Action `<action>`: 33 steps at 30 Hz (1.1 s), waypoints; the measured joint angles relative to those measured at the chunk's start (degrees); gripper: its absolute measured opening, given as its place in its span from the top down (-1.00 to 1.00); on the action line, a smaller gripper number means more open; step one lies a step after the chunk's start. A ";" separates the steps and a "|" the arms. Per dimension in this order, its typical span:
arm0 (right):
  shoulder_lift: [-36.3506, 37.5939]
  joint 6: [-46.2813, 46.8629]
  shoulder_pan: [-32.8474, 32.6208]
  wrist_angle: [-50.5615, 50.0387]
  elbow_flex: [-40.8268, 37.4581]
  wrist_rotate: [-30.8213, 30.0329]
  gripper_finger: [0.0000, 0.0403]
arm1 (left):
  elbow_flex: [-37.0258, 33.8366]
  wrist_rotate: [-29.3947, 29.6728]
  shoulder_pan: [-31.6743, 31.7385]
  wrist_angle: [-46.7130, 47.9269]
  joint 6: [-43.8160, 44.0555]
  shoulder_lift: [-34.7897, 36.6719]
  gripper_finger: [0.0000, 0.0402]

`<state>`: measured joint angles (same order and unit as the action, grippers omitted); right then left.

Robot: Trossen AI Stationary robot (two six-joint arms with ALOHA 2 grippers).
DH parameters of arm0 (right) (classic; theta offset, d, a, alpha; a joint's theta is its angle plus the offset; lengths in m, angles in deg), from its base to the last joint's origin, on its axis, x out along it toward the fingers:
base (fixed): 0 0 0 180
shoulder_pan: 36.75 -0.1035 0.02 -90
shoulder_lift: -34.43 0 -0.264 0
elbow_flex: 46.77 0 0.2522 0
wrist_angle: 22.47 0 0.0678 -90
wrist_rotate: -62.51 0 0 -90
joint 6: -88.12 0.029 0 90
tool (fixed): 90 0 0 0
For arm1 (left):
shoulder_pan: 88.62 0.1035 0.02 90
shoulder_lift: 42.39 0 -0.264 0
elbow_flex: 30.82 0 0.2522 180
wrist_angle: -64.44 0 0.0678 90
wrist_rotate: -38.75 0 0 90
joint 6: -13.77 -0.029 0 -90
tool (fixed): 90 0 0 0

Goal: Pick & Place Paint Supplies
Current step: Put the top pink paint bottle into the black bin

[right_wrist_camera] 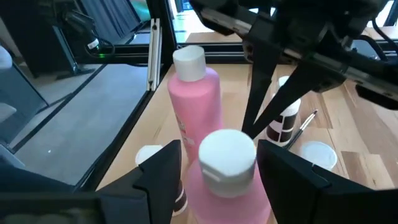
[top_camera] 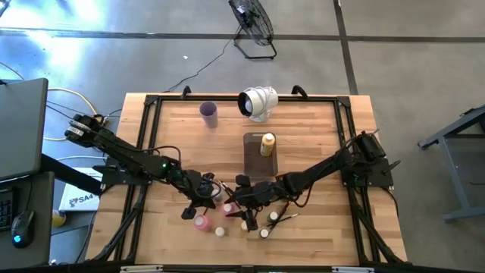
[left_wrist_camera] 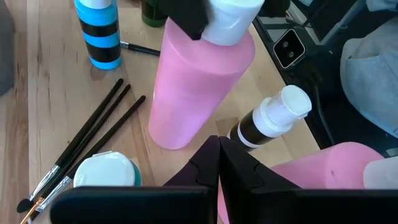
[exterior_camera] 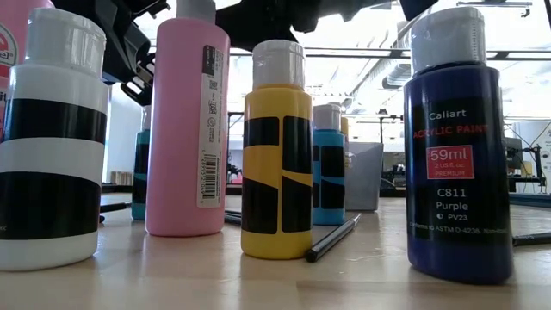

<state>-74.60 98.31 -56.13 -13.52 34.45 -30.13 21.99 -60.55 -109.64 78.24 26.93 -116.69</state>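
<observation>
Paint bottles (top_camera: 201, 221) cluster at the worktop's (top_camera: 318, 152) front edge in the high view, both arms reaching in. Right wrist view: the right claw (right_wrist_camera: 219, 165) stands wide astride a pink bottle's white cap (right_wrist_camera: 227, 154). Left wrist view: the left claw (left_wrist_camera: 218, 149) is closed, empty, near another pink bottle (left_wrist_camera: 196, 81).

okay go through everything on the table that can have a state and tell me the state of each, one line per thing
Left gripper: shut, empty, beside a pink bottle.
Right gripper: open, fingers either side of a pink bottle's white cap.
Pink bottle: upright, capped.
Yellow bottle: upright, capped.
Purple bottle: upright, capped.
Brushes: lying flat on the table.
Tray: holds one bottle.
Cup: upright.
</observation>
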 joint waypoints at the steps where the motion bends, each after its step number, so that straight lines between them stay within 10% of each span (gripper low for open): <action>1: 0.00 0.00 0.00 0.00 0.00 -0.01 0.01 | 0.00 0.00 0.00 -0.01 0.00 0.00 0.97; 33: -0.09 -1.05 0.00 -0.19 0.00 0.16 0.37 | 0.00 1.29 0.00 0.10 0.39 0.00 0.97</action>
<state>-74.70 97.26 -56.12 -13.71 34.45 -29.97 21.99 -59.26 -109.64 78.34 27.33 -116.69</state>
